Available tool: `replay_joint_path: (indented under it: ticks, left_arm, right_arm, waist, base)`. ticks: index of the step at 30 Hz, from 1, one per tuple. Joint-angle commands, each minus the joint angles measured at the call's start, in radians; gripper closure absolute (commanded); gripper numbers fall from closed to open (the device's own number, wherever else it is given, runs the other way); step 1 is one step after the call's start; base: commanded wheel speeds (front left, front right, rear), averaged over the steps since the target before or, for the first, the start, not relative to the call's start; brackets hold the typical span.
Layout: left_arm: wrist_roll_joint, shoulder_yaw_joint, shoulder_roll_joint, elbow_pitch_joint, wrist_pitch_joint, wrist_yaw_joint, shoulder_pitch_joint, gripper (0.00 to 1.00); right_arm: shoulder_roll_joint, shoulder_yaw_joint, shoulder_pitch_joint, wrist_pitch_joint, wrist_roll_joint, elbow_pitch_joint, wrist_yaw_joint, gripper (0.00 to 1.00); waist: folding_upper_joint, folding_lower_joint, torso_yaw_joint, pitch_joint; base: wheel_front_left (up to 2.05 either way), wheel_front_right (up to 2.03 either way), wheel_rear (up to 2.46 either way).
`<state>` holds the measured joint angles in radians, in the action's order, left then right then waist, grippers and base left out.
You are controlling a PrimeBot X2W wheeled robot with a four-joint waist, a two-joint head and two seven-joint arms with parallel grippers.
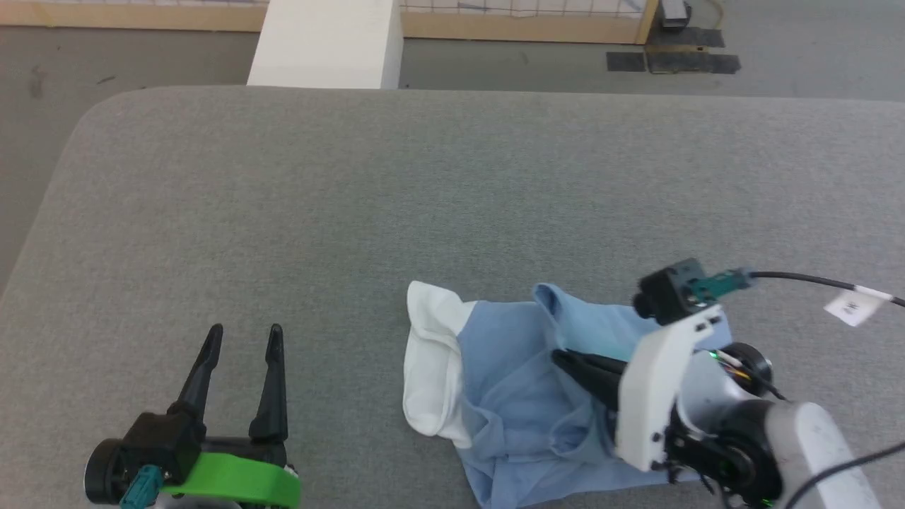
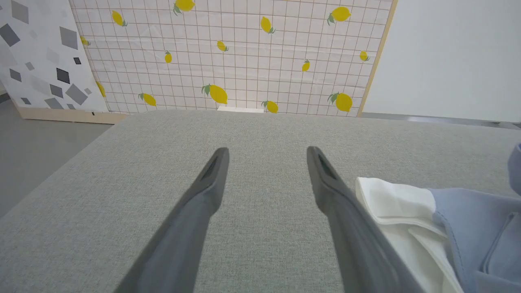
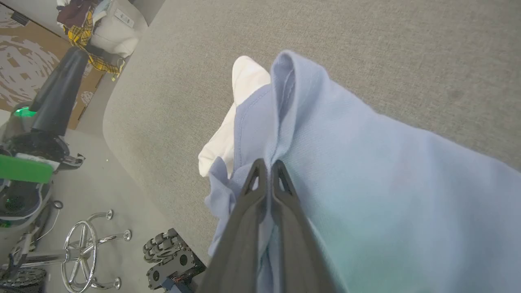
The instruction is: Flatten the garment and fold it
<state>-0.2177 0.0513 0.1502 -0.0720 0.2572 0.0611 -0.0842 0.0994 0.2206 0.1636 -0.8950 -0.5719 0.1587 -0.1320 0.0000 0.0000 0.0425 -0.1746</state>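
While the shirt (image 1: 523, 396) lies bunched and far from flat, the job looks to be at its start: spreading comes first, folding later. It sits on the grey tabletop (image 1: 353, 198) close to the near edge and right of the middle. It is a light blue heap with a white panel (image 1: 431, 367) rolled up at its left end.

The right pincer (image 1: 560, 356) reaches into the heap from the right with its fingers pointing left. Its two fingers are pressed together on a raised ridge of blue cloth, so it is holding the shirt near the middle of the bundle. In the right wrist view the ridge rises straight ahead of the fingertips and the white panel shows beyond it.

The left pincer (image 1: 245, 331) stands wide and holds nothing, its fingers pointing away from the robot over bare tabletop at the near left. The shirt lies to its right, white end nearest, with a clear strip of grey between them in the head view. The left wrist view puts the white cloth just beside one finger. That view is too oblique to say whether they touch, so I trust the gap seen from above.

What the next move turns on is this sideways offset. The free arm is the left one, and the nearest loose cloth is the white end. A reach to the right would probably give a second hold to pull against the right one. The shirt's long axis cannot be read while it is crumpled, though the heap spreads mostly left to right.
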Motion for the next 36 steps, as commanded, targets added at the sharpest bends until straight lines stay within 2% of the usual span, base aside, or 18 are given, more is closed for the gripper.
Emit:
replay_joint_path:
  ticks: [1, 10, 23, 24, 25, 26, 31, 36]
  left_arm:
    - [0.008, 0.002, -0.008, 0.004, 0.005, 0.005, 0.020, 0.00]
    - [0.014, 0.021, -0.024, 0.032, 0.005, 0.021, 0.046, 0.00]
    - [0.016, 0.035, -0.045, 0.070, 0.005, 0.035, 0.049, 0.00]
    - [0.017, 0.036, -0.046, 0.073, 0.005, 0.036, 0.048, 0.00]
    - [0.017, 0.039, -0.048, 0.076, 0.005, 0.037, 0.048, 0.00]
    - [0.017, 0.040, -0.049, 0.078, 0.005, 0.038, 0.047, 0.00]
    - [0.015, 0.037, -0.051, 0.088, 0.005, 0.040, 0.030, 0.00]
    - [0.015, 0.029, -0.049, 0.085, 0.005, 0.040, 0.010, 0.00]
  right_arm:
    - [-0.007, 0.018, 0.027, 0.013, 0.003, -0.016, 0.001, 1.00]
    - [-0.031, 0.124, 0.133, 0.082, 0.024, -0.178, 0.001, 1.00]
    - [-0.048, 0.171, 0.183, 0.139, 0.104, -0.509, 0.001, 1.00]
    - [-0.048, 0.175, 0.185, 0.141, 0.110, -0.532, 0.001, 0.62]
    - [-0.049, 0.179, 0.187, 0.148, 0.109, -0.554, 0.001, 0.16]
    - [-0.049, 0.176, 0.189, 0.158, 0.103, -0.569, 0.001, 0.00]
    - [-0.049, 0.198, 0.212, 0.203, 0.022, -0.588, 0.001, 0.00]
    - [-0.049, 0.164, 0.233, 0.240, -0.023, -0.516, 0.001, 0.00]
  waist:
    - [0.0000, 0.0000, 0.015, -0.008]
    - [0.0000, 0.0000, 0.075, -0.016]
    - [0.0000, 0.0000, 0.128, 0.025]
    - [0.0000, 0.0000, 0.130, 0.029]
    - [0.0000, 0.0000, 0.133, 0.034]
    - [0.0000, 0.0000, 0.134, 0.038]
    - [0.0000, 0.0000, 0.121, 0.064]
    - [0.0000, 0.0000, 0.090, 0.076]
  base:
    - [0.00, 0.00, 0.00]
    - [0.00, 0.00, 0.00]
    - [0.00, 0.00, 0.00]
    - [0.00, 0.00, 0.00]
    - [0.00, 0.00, 0.00]
    - [0.00, 0.00, 0.00]
    - [0.00, 0.00, 0.00]
    - [0.00, 0.00, 0.00]
